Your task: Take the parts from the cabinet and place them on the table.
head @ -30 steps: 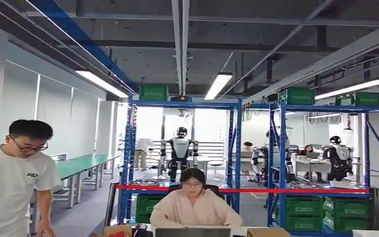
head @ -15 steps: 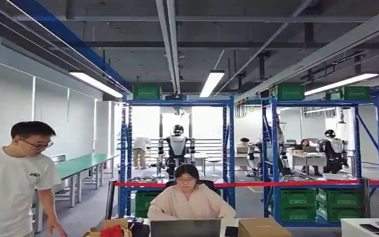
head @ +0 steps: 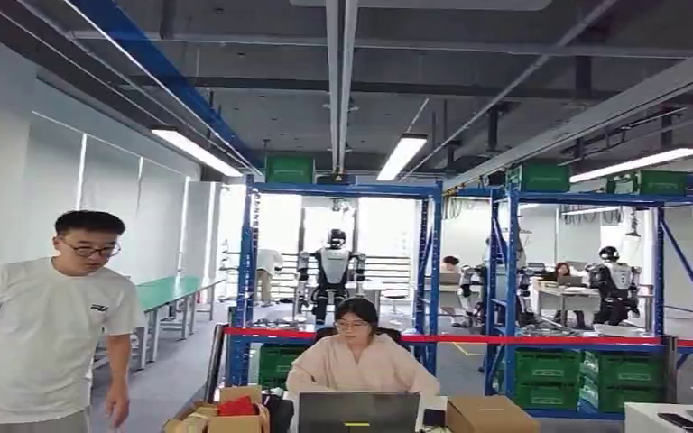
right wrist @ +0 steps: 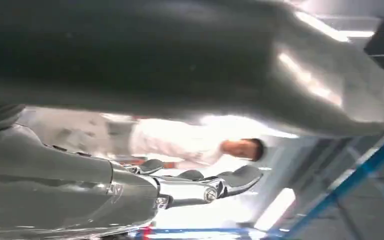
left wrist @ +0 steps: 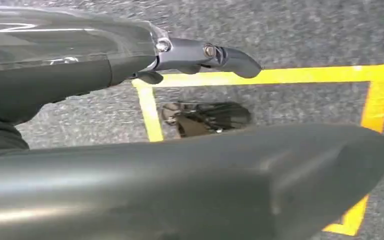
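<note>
2 blue racks [head: 338, 271]; 1 laptop [head: 358, 412]; 2 people near.

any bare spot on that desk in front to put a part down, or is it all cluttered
Little of the desk shows. Crowded: cardboard boxes at its left end near the standing person, then the laptop in front of the seated person, and another box. The white tabletop at far right looks barest, beside a dark flat item.
</note>
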### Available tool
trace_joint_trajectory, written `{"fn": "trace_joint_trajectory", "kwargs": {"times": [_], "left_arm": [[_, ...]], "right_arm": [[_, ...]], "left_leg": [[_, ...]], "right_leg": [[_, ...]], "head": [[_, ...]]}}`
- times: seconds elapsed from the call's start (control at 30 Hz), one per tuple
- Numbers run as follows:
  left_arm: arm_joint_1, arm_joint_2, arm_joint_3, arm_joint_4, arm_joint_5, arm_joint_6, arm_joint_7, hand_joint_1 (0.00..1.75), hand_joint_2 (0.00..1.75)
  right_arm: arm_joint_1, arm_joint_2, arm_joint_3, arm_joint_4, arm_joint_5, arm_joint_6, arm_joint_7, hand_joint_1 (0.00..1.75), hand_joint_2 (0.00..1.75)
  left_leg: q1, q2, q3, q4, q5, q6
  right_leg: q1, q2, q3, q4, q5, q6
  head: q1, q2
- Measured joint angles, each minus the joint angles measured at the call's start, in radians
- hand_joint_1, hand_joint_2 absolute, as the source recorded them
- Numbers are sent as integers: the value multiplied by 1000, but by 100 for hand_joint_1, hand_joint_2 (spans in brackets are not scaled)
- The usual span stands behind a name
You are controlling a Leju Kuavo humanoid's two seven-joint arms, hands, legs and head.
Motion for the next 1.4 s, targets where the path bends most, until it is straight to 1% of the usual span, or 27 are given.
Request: {"fn": "trace_joint_trajectory", "kwargs": {"times": [0.03,0.1,0.13,0.17,0.2,0.23,0.33,0.37,0.4,0.47,0.5,0.53,0.57,0.63,0.67,0.7,0.73,0.83,0.87,0.9,0.97,1.0,1.03,1.07,1.13,1.37,1.4], "left_arm": [[1,0,3,0,0,0,0,0,0],[3,-1,6,0,3,0,0,0,0],[3,-1,10,0,3,0,0,0,0],[4,-2,13,0,3,0,0,0,0],[5,-5,14,0,3,0,0,0,0],[5,-5,16,0,6,0,0,0,0],[5,-4,27,0,13,-2,-3,0,0],[6,-3,31,0,15,-3,-3,0,0],[9,-3,32,0,15,-3,-4,0,0],[10,-2,35,0,14,-10,-4,0,0],[10,-2,37,0,13,-10,-4,0,0],[11,-2,39,0,11,-10,-4,0,0],[11,-2,40,0,10,-10,-4,0,0],[11,1,45,0,8,-11,-5,0,0],[10,3,45,0,8,-12,-6,0,0],[8,3,45,0,7,-12,-7,0,0],[6,3,46,0,7,-12,-10,0,0],[6,3,48,0,1,-13,-13,0,0],[6,3,49,0,-1,-15,-13,0,0],[6,3,50,0,-2,-14,-13,0,0],[5,4,54,0,-3,-14,-12,0,0],[5,4,55,0,-3,-13,-11,0,0],[5,4,56,0,-3,-13,-9,0,0],[5,4,57,0,-3,-13,-8,0,0],[5,4,61,0,-4,-13,-7,0,0],[5,4,61,0,-4,-13,-7,0,0],[5,4,62,0,-5,-12,-5,0,0]], "right_arm": [[10,-3,6,20,7,-19,0,0,0],[28,-9,18,52,13,-45,0,0,0],[34,-13,25,67,13,-53,0,0,0],[36,-15,30,78,12,-57,0,0,0],[39,-17,32,84,12,-61,0,0,0],[38,-18,37,89,12,-67,1,0,0],[44,-24,54,134,13,-104,23,0,0],[40,-26,60,157,16,-117,26,0,0],[41,-26,68,175,17,-125,27,0,0],[40,-28,85,207,21,-148,30,0,0],[37,-29,94,230,26,-167,34,0,0],[33,-31,102,254,31,-188,40,0,0],[28,-31,110,284,41,-218,47,0,0],[16,-32,126,350,61,-273,60,0,0],[11,-32,133,382,65,-286,61,0,0],[8,-32,138,403,68,-294,60,0,0],[4,-34,143,423,71,-306,62,0,0],[-23,-35,153,524,99,-380,110,0,0],[-31,-37,153,567,107,-401,117,0,0],[-38,-37,153,615,113,-418,119,0,0],[-71,-36,153,744,130,-460,114,0,0],[-92,-35,151,820,138,-481,108,0,0],[-112,-31,147,902,148,-508,103,0,0],[-130,-29,142,975,159,-535,100,0,0],[-162,-24,126,1120,171,-572,97,0,0],[-165,-24,125,1130,172,-575,97,0,0],[-189,-24,112,1230,175,-606,111,0,0]], "left_leg": [[-2,0,-16,2,11,0],[-7,0,-44,6,29,0],[-10,-1,-56,7,39,-1],[-11,-1,-62,8,48,-2],[-17,-2,-64,10,54,-8],[-18,-1,-65,11,63,-13],[-15,-1,-78,7,93,-31],[-12,-2,-89,16,64,-35],[-10,-3,-102,52,4,-39],[-5,-3,-132,189,-116,-49],[-5,-3,-145,266,-148,-53],[-4,-3,-147,317,-144,-55],[-2,-3,-134,332,-110,-57],[1,-3,-56,245,-26,-58],[3,-3,4,163,-21,-57],[2,-3,71,73,-51,-54],[0,-4,111,-7,-79,-44],[-4,-3,94,-10,-74,-25],[4,3,85,-12,-61,-16],[3,4,73,-12,-50,-8],[0,4,41,-11,-23,1],[-1,5,24,-10,-11,1],[-2,5,6,-7,1,1],[-2,5,-11,-3,11,0],[-4,5,-44,6,29,-1],[-4,5,-47,7,31,-1],[-6,4,-62,9,47,-5]], "right_leg": [[0,0,4,40,15,0],[1,0,65,-5,95,-4],[3,1,123,-85,127,-13],[7,2,195,-187,128,-26],[18,3,279,-298,109,-38],[16,1,313,-365,93,-40],[21,0,297,-374,107,-48],[13,-6,284,-375,120,-58],[13,-6,266,-374,130,-69],[15,-8,231,-364,151,-70],[15,-10,209,-355,161,-70],[15,-11,190,-346,169,-70],[15,-12,167,-334,177,-68],[14,-12,122,-308,189,-63],[14,-11,105,-296,193,-58],[17,-11,92,-283,197,-54],[19,-10,84,-272,201,-49],[19,-10,69,-272,233,-31],[15,-7,65,-268,220,-24],[15,-4,55,-249,174,-18],[8,-3,21,-118,47,-10],[7,-3,6,-44,8,-7],[7,-3,2,9,2,-5],[7,-2,13,31,27,-4],[7,-1,83,-37,110,-7],[7,-1,93,-50,115,-7],[10,1,206,-205,122,-23]], "head": [[0,0],[0,0],[0,0],[0,0],[0,0],[1,0],[1,0],[1,0],[1,2],[1,1],[1,1],[1,0],[1,0],[1,0],[1,0],[1,0],[1,0],[1,0],[0,0],[0,0],[0,0],[0,0],[0,0],[0,0],[0,0],[0,0],[0,0]]}}
